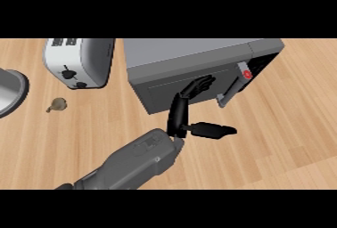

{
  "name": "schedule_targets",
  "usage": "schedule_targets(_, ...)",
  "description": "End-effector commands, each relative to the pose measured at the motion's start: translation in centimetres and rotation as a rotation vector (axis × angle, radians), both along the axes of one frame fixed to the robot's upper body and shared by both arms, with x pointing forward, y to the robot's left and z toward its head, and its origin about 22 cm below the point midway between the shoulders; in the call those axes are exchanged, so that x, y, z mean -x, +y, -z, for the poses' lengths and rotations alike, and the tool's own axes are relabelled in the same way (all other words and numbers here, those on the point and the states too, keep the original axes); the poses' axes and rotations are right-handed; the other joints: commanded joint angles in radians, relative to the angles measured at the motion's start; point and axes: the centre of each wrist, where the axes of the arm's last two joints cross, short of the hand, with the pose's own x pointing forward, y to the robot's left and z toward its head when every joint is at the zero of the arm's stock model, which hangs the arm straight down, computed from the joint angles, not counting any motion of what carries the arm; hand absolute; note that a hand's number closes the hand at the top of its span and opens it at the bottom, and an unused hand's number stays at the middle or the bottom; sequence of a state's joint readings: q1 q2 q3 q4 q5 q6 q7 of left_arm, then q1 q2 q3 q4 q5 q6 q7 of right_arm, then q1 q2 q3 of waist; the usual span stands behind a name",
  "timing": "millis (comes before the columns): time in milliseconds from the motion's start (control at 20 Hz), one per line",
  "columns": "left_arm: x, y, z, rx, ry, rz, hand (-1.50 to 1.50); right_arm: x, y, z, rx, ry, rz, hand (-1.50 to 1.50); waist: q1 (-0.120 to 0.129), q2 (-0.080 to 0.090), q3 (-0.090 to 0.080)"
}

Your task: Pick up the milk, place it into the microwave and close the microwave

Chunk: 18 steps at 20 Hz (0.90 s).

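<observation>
The grey microwave (197, 55) stands at the back middle of the wooden counter. Its door (164, 95) lies flat against the front, with a pale handle (228, 94) and a dark control panel with a red button (247, 75) to its right. My left hand (178, 116) reaches up from the lower left. Its straight fingers (197, 87) rest against the door face and the thumb (214, 130) sticks out to the right. No milk shows anywhere in view. My right hand does not show.
A silver toaster (79, 62) stands left of the microwave. A metal round vessel (10, 91) is cut off by the left edge, with a small brown item (58, 104) beside it. Bare wooden counter (283, 133) spreads to the right and front.
</observation>
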<state>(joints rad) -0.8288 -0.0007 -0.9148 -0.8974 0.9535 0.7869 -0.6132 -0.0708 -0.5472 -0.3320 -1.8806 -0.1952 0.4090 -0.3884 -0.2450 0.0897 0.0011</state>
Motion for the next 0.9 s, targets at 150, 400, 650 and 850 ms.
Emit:
schedule_targets(150,-2.5,0.4,-1.3,0.008,-0.006,-0.085,-1.5,-1.6,1.0,3.4,-0.23,0.134,-0.121,-1.5,0.004,0.014,-0.001)
schedule_targets(400,-2.7,0.7,-0.9,0.016,-0.004,-0.097,-1.5,-2.3,0.0,2.9,-0.245,0.165,-0.154,-1.5,-0.005,0.01,-0.002)
schedule_targets(650,-2.8,0.7,-0.9,0.022,-0.01,-0.101,-1.5,-3.0,-0.6,2.7,-0.281,0.184,-0.174,-1.5,-0.012,0.009,-0.002)
schedule_targets(850,-2.7,0.8,-0.7,0.029,-0.013,-0.107,-1.5,-3.4,-1.6,2.8,-0.296,0.209,-0.177,-1.5,-0.019,0.014,-0.001)
